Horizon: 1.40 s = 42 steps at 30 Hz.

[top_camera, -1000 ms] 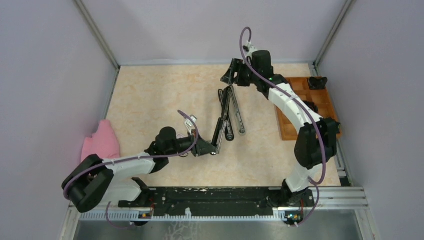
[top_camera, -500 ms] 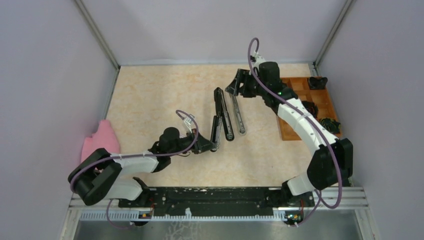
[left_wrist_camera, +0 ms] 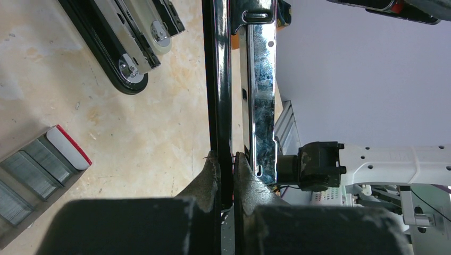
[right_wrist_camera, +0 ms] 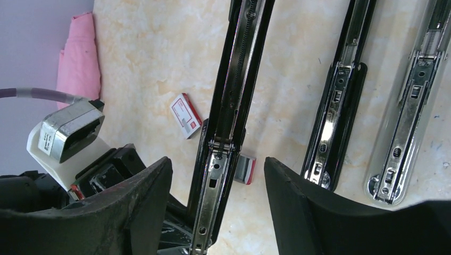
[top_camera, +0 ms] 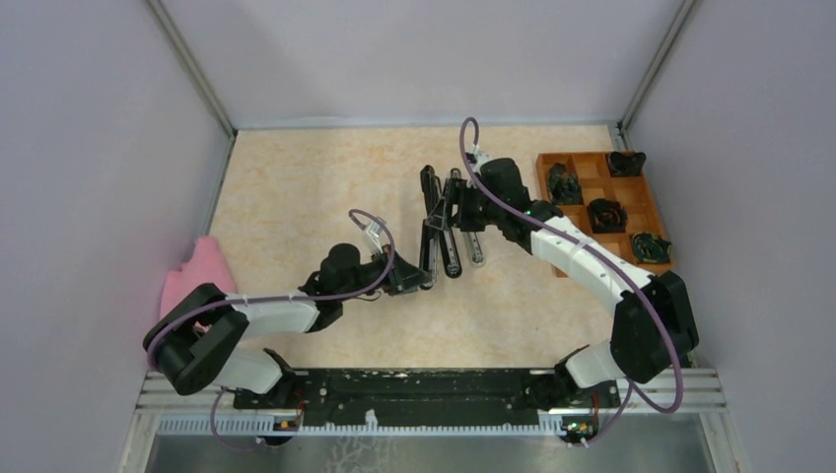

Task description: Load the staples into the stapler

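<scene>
Now — left gripper (left_wrist_camera: 227,159): clamped on open stapler (left_wrist_camera: 217,79) | right gripper (right_wrist_camera: 215,170): jaws apart above it

You're in a robotics lab test cell. Plain lilac panel walls (top_camera: 89,148) on aluminium corner posts (top_camera: 194,67) box in a marbled worktop (top_camera: 296,187). The left arm (top_camera: 266,313) and the right arm (top_camera: 582,261), both cabled, are bolted to a black mounting rail (top_camera: 424,384) along the worktop's near edge.
</scene>
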Each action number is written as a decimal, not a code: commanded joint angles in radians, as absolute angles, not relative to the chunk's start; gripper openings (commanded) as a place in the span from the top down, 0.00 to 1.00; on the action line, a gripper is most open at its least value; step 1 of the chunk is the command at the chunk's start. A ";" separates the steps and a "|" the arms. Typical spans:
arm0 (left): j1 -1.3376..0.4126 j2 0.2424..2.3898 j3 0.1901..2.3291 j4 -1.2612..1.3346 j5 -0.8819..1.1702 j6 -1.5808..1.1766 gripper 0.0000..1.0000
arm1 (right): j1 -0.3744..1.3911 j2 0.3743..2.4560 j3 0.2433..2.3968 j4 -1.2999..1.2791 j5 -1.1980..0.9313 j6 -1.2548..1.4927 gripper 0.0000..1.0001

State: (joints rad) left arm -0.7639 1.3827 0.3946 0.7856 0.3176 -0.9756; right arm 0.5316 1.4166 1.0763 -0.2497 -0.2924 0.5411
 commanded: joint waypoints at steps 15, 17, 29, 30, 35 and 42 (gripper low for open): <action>-0.769 1.385 0.459 0.898 0.311 -0.972 1.00 | 0.571 1.462 1.088 -0.166 -0.286 0.591 0.53; -0.768 1.389 0.464 0.899 0.315 -0.971 1.00 | 0.572 1.466 1.089 -0.159 -0.286 0.591 0.55; -0.769 1.411 0.467 0.901 0.336 -0.977 0.94 | 0.574 1.456 1.108 -0.171 -0.266 0.550 1.00; -0.769 1.410 0.465 0.899 0.335 -0.979 0.91 | 0.574 1.452 1.115 -0.182 -0.261 0.536 1.00; -0.769 1.397 0.441 0.878 0.320 -0.976 0.73 | 0.568 1.444 1.174 -0.264 -0.202 0.450 1.00; -0.757 1.320 0.407 0.756 0.260 -0.935 0.47 | 0.483 1.449 1.262 -0.392 -0.143 0.313 1.00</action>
State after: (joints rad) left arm -0.7658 1.3930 0.4244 0.7757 0.2893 -0.9699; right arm 0.5564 1.4673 1.1622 -0.3473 -0.2344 0.4686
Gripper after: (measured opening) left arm 0.486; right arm 0.222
